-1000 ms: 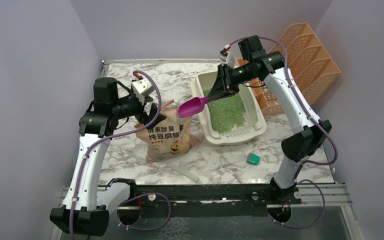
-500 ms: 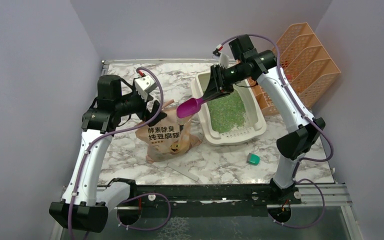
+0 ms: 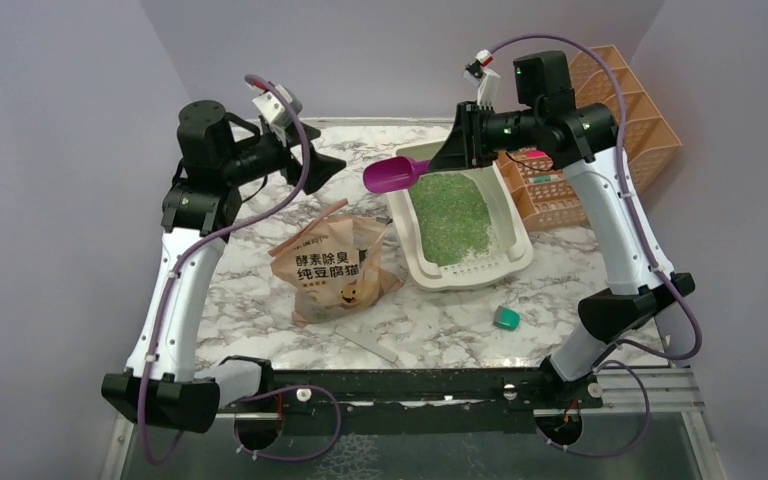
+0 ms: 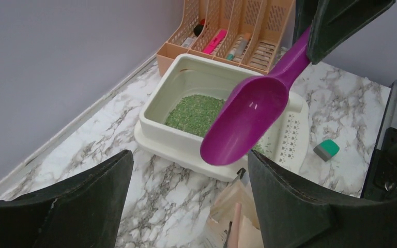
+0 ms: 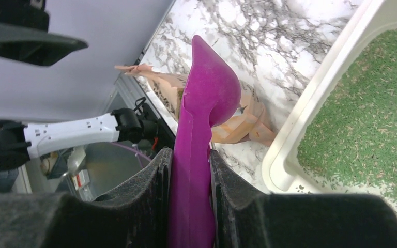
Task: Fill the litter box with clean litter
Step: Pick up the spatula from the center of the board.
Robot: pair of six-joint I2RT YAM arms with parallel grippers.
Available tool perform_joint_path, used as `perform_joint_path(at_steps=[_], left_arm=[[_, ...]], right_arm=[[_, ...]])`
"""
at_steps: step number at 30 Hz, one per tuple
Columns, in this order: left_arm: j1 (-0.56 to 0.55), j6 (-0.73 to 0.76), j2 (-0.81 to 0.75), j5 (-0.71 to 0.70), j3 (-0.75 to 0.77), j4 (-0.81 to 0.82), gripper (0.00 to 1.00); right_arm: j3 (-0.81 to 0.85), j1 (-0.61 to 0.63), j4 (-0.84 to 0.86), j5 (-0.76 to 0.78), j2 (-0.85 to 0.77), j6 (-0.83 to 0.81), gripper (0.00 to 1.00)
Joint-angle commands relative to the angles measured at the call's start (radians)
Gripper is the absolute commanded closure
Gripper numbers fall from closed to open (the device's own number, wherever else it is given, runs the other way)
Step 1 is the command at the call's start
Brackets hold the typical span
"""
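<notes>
The cream-white litter box (image 3: 508,262) sits right of centre and holds green clean litter (image 3: 450,217); both show in the left wrist view (image 4: 157,106) (image 4: 194,108) and the right wrist view (image 5: 289,155) (image 5: 372,113). My right gripper (image 3: 457,150) is shut on the handle of a magenta scoop (image 3: 392,175), held in the air by the box's far left corner. The scoop bowl (image 4: 248,121) looks empty. My left gripper (image 3: 322,166) is open and empty, raised above the table's back left.
A tan paper litter bag (image 3: 335,265) with dark characters lies open-topped left of the box. An orange mesh file rack (image 3: 610,120) stands at the back right. A small teal block (image 3: 506,318) lies in front of the box.
My left gripper has risen up and back. My right gripper has lifted the scoop up and back from beside the bag.
</notes>
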Motion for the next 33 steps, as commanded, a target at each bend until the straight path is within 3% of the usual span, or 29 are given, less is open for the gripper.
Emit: perform_joint_path(at_steps=[1,7,12,18,22,24,26,29,33], left_arm=[[-0.041,0.007,0.095,0.116,0.089,0.055,0.19],[-0.168,0.122,0.169,0.111,0.136,0.015,0.18],[-0.207,0.168,0.183,0.072,0.141,-0.039,0.21],[-0.226,0.25,0.194,-0.016,0.16,-0.141,0.44],[-0.248,0.282,0.21,-0.058,0.184,-0.184,0.7],[-0.252,0.284,0.208,-0.062,0.186,-0.187,0.87],[-0.254,0.289,0.201,-0.062,0.182,-0.187,0.99],[-0.255,0.295,0.189,-0.062,0.167,-0.186,1.0],[-0.257,0.299,0.168,-0.075,0.138,-0.185,1.0]], right_arm=[[-0.019,0.006,0.052,-0.115,-0.037,-0.05,0.99],[-0.072,0.005,0.135,-0.229,-0.095,-0.056,0.99],[-0.092,0.005,0.156,-0.254,-0.105,-0.056,0.99],[-0.115,0.005,0.188,-0.288,-0.105,-0.046,0.99],[-0.149,0.005,0.239,-0.33,-0.114,-0.028,0.99],[-0.156,0.005,0.252,-0.316,-0.115,-0.018,0.93],[-0.169,0.005,0.269,-0.296,-0.118,-0.002,0.81],[-0.207,0.006,0.326,-0.276,-0.129,0.045,0.59],[-0.264,0.003,0.425,-0.378,-0.131,0.11,0.54]])
